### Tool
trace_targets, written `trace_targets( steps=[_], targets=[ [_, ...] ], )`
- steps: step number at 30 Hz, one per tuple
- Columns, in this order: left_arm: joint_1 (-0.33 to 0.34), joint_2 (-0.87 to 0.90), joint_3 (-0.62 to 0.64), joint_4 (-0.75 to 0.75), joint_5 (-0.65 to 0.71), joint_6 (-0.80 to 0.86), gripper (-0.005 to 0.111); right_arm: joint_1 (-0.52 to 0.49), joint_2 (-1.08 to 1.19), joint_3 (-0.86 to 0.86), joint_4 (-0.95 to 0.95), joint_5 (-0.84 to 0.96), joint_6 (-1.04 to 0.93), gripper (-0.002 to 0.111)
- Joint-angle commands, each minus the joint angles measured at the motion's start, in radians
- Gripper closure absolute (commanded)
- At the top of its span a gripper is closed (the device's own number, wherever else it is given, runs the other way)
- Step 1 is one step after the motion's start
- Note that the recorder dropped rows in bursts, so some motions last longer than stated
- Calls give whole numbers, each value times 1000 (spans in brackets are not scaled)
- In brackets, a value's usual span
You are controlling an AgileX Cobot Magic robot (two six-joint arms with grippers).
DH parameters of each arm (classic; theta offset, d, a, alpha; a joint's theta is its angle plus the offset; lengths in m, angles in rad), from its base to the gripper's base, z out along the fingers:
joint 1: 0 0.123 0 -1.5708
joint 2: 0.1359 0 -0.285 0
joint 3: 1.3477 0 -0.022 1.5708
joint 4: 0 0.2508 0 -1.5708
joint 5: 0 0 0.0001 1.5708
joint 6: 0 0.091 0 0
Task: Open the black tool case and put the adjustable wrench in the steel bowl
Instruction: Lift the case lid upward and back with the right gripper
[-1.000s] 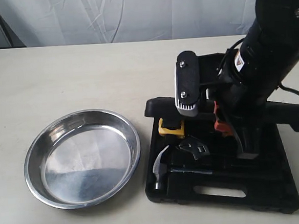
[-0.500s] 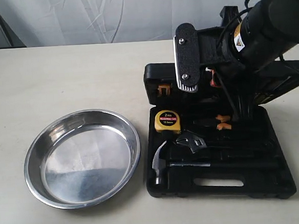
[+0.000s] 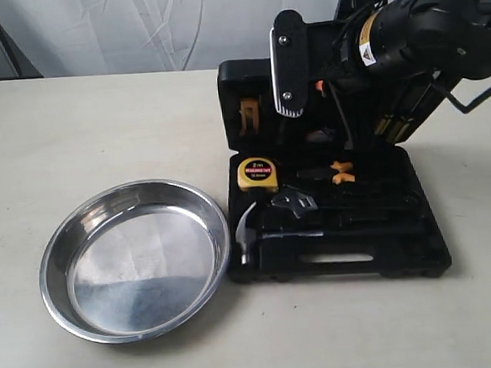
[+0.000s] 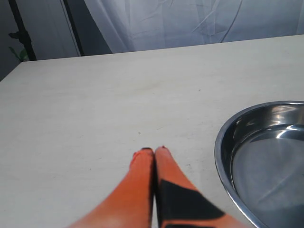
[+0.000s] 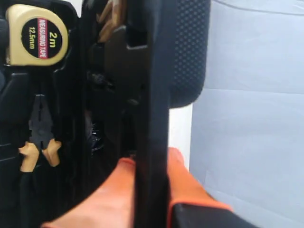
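the lid of the black tool case point(image 3: 417, 222) is pinched by the right pincer point(image 5: 151, 161). the left pincer point(image 4: 154, 151) is pressed together.

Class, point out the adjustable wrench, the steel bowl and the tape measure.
adjustable wrench point(image 3: 292, 202), exterior view, silver jaw head
steel bowl point(image 3: 137, 263), exterior view, bare floor
tape measure point(image 3: 257, 174), exterior view, yellow face

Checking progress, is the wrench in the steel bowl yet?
No, the adjustable wrench lies inside the open black tool case, beside the hammer.
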Motion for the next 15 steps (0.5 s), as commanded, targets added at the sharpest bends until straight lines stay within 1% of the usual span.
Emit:
trace_targets(
  steps=[1, 10, 12, 15],
  targets=[
    [4, -3, -3, 4, -13, -2, 107, -41, 53, -3, -12, -105, 19, 109],
    [4, -3, -3, 4, -13, -2, 107, -46, 55, -4, -77, -201, 19, 109],
    [4, -3, -3, 4, -13, -2, 107, -46, 55, -4, -77, -187, 22, 109],
    [4, -3, -3, 4, -13, -2, 107, -46, 55, -4, -77, -109, 26, 109]
  ],
)
